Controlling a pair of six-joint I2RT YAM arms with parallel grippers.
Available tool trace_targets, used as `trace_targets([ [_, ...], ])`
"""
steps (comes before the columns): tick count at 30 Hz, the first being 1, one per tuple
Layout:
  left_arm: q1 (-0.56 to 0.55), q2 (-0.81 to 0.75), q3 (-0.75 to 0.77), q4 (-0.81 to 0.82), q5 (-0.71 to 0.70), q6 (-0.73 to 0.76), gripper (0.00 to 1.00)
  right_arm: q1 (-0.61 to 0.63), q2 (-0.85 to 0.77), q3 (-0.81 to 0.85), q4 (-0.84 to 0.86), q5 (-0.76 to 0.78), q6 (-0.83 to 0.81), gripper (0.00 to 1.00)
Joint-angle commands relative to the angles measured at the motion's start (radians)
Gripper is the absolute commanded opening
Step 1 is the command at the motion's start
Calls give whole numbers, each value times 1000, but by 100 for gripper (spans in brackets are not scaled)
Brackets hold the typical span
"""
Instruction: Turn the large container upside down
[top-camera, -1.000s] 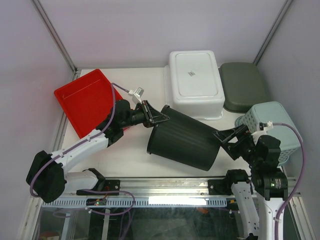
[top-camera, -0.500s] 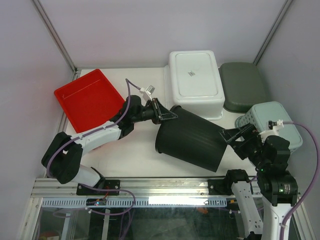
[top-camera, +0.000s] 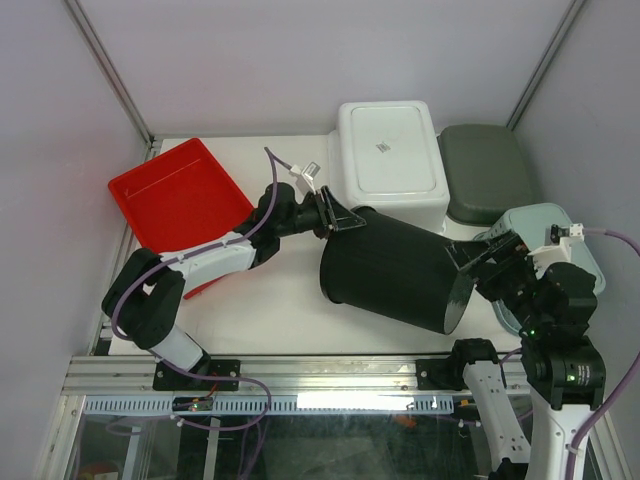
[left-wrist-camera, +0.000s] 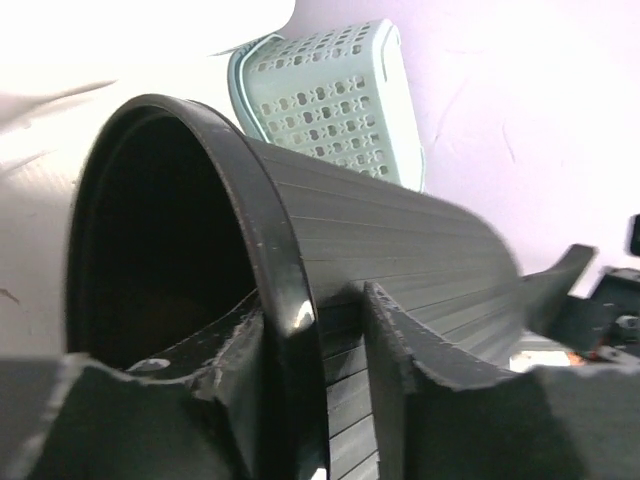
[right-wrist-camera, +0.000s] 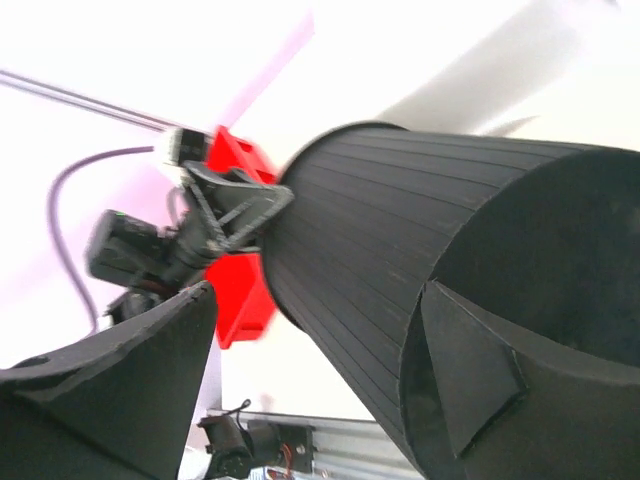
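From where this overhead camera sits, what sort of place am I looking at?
Probably a robot test cell in a lab: two arms bolted to a metal rail, plain panels boxing in a white table, and plastic bins as props.

White table (top-camera: 270, 300): red tray (top-camera: 170, 195), upturned white tub (top-camera: 390, 160), grey-green tub (top-camera: 490, 170), pale teal basket (top-camera: 535, 217)

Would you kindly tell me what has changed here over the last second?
The black bin has moved to the right and away from the arm bases. The left gripper followed at its rim, its fingers loosening from a tight pinch. The right gripper stayed open at the bin's base. Red tray, white tub, green tub and basket stayed put.
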Motion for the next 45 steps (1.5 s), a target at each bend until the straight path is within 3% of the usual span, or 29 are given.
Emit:
trace_targets([
  [1, -125, 54, -12, -102, 70, 119, 42, 16, 36, 59, 298, -229, 79, 85],
  [9, -129, 25, -47, -159, 0, 161, 65, 17, 33, -7, 363, -267, 132, 85],
  [18, -129, 2, -77, -224, -66, 212, 73, 16, 28, -130, 406, -337, 134, 84],
  [26, -126, -47, 36, -457, -217, 376, 87, 16, 61, -123, 356, -334, 43, 84],
  [29, -126, -96, 63, -519, -233, 397, 88, 15, 124, -8, 210, -247, -113, 85],
  [33, -126, -220, 88, -655, -303, 439, 91, 16, 218, 166, -34, -15, -322, 87],
  [36, -125, -311, 93, -771, -368, 481, 95, 16, 248, 186, -108, 118, -361, 87],
  [38, -126, -364, 67, -796, -322, 529, 96, 17, 246, 156, -122, 143, -355, 86],
  [41, -128, -418, 18, -816, -145, 589, 95, 16, 234, 88, -118, 107, -334, 82],
  [45, -146, -464, -17, -862, -8, 591, 94, 16, 206, 50, -117, 52, -326, 76],
])
